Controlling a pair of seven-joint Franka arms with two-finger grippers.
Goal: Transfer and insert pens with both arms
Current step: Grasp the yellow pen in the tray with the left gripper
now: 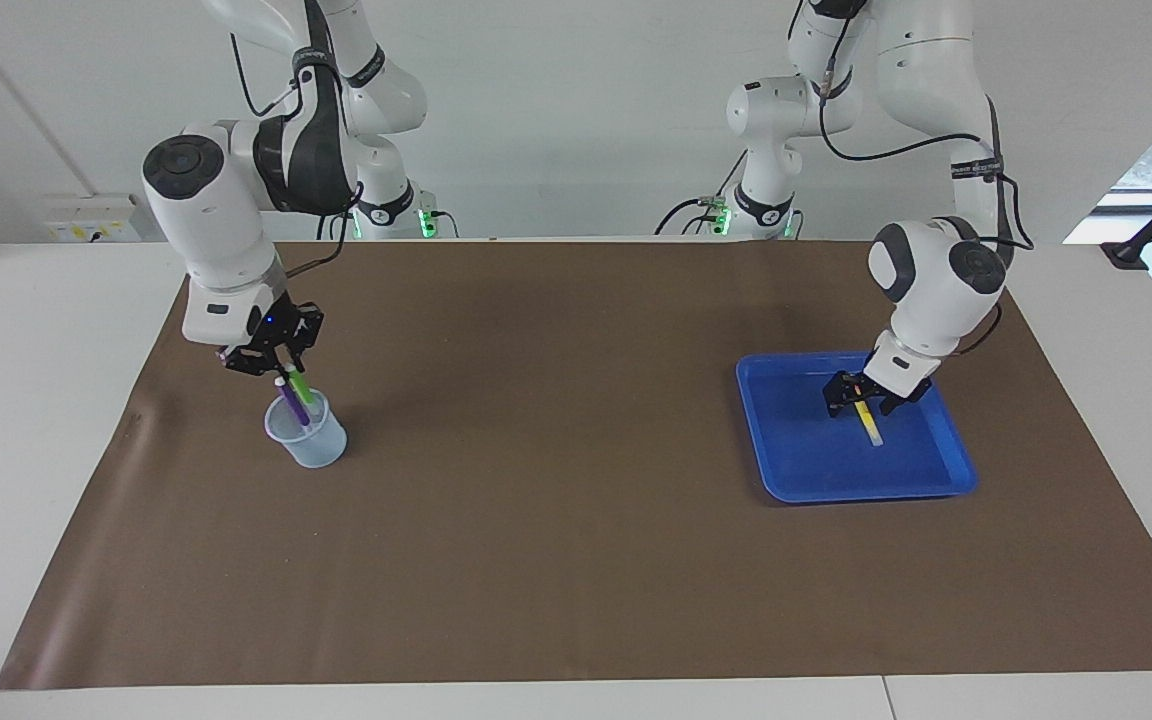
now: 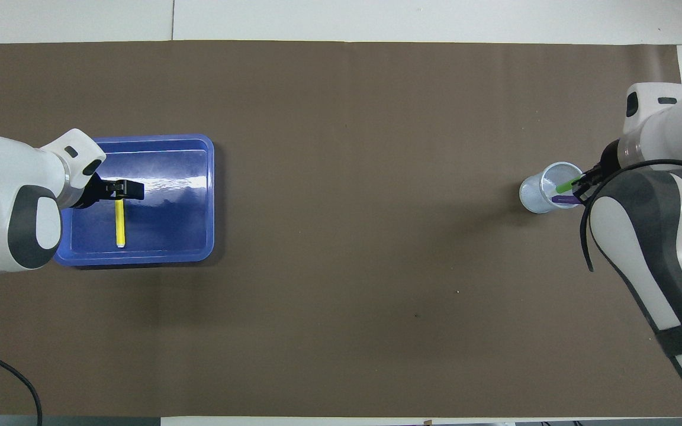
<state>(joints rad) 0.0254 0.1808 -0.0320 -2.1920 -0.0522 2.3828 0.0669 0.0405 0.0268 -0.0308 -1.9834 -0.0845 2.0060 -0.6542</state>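
- The right end effector (image 1: 286, 372) is hanging just over the clear cup (image 1: 307, 437) at the right arm's end of the surface (image 1: 576, 560), its fingers seemingly closed on the green pen (image 1: 298, 385), though the grip is hard to make out.
- The purple pen (image 1: 292, 405) is leaning inside that cup, beside the green one.
- The left end effector (image 1: 862, 398) is reaching down into the blue tray (image 1: 951, 475) at the left arm's end, fingers wide open around the upper end of the yellow pen (image 1: 868, 423).
- The yellow pen is lying on the tray floor.
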